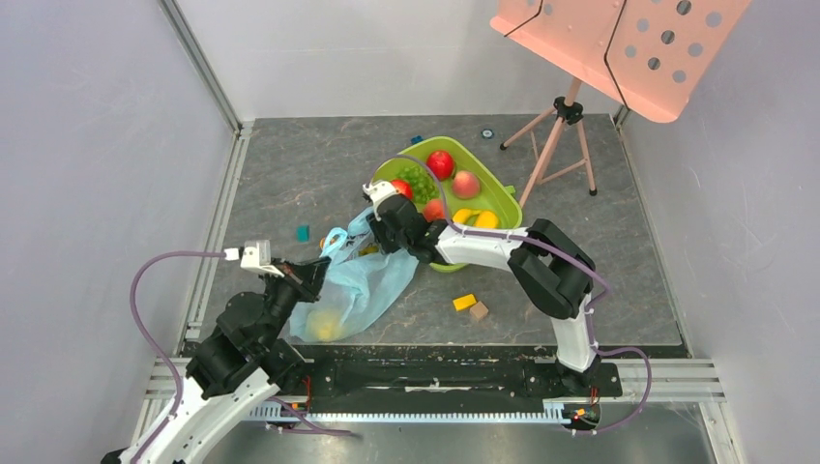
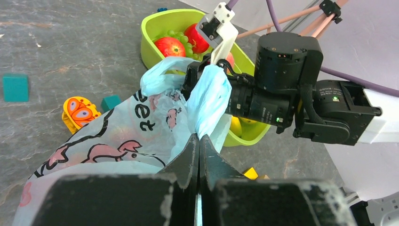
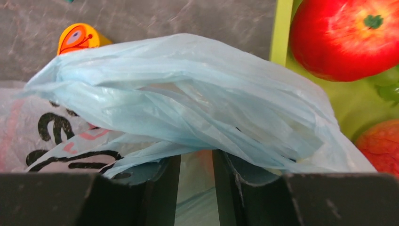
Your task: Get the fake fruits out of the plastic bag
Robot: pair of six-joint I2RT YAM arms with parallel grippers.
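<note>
The left gripper (image 2: 199, 143) is closed tight, its fingertips pinching a thin fold of the plastic bag (image 1: 360, 285). The right gripper (image 3: 196, 160) stands narrowly parted, with bunched blue film from the bag's top draped over its fingers. The bag lies toward the near edge of the table (image 1: 280, 184), left of centre, its top held up beside the green tray (image 1: 506, 200). A yellow fake fruit (image 1: 325, 325) shows through its lower end.

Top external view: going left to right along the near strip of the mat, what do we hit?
plastic bag → yellow block → brown block
</note>
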